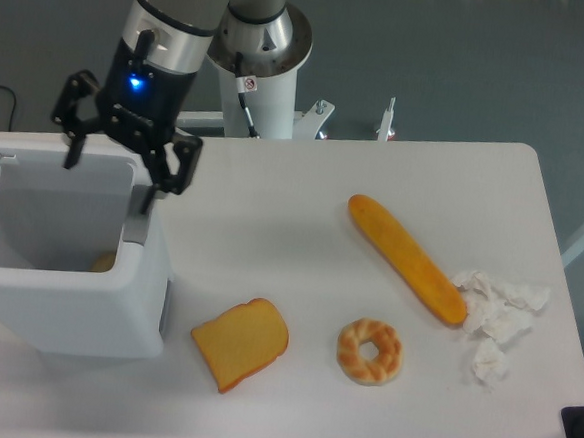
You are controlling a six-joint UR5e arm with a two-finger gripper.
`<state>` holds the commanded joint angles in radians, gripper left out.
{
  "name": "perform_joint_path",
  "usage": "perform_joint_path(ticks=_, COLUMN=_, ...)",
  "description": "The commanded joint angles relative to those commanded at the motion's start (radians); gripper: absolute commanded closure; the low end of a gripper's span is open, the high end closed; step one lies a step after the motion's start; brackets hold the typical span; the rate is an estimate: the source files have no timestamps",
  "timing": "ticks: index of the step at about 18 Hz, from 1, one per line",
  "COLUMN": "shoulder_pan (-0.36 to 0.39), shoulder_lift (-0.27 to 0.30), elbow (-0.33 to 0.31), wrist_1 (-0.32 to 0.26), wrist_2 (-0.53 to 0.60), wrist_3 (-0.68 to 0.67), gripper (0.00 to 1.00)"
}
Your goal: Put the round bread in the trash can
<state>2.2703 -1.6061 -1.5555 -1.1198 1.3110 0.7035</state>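
1. On a white table (304,190) with rounded corners, seen from a fixed camera above, several breads are laid out; a grey floor is seen behind it, and the arm's white pedestal (258,61) stands at the table's far edge.
2. A long golden baguette (406,258) lies diagonally at the right of centre, its lower end just beside a heap of crumpled white tissue (496,318).
3. A golden-brown twisted ring (369,351) with white stripes is seen near the front edge, and a square toast slice (240,343) lies to its left, apart from it.
4. The trash can (75,309), a boxy white bin with a grey inside and a grey side tab, occupies the left end of the table.
5. The gripper (112,172) is held over the bin's far right corner, its black fingers (163,175) spread wide apart; nothing is gripped between them. One finger hangs over the bin's opening and the other over the grey tab at the right wall. Whether the tab is touched cannot be told.
6. The round bread (104,262) is seen only as a small tan patch at the bottom of the bin, against the right inner wall, below the gripper and well apart from it.
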Motion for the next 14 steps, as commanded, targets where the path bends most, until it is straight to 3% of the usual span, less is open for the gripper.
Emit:
perform_joint_path(ticks=8, shoulder_pan=-0.003, shoulder_lift=0.018, elbow=-0.011, wrist_1=-0.002, wrist_2=0.203, wrist_3=0.175, gripper=0.0)
perform_joint_path(ticks=14, shoulder_pan=0.002, shoulder_lift=0.018, elbow=-0.014, wrist_1=0.0, wrist_2=0.286, wrist_3=0.182, gripper=0.0)
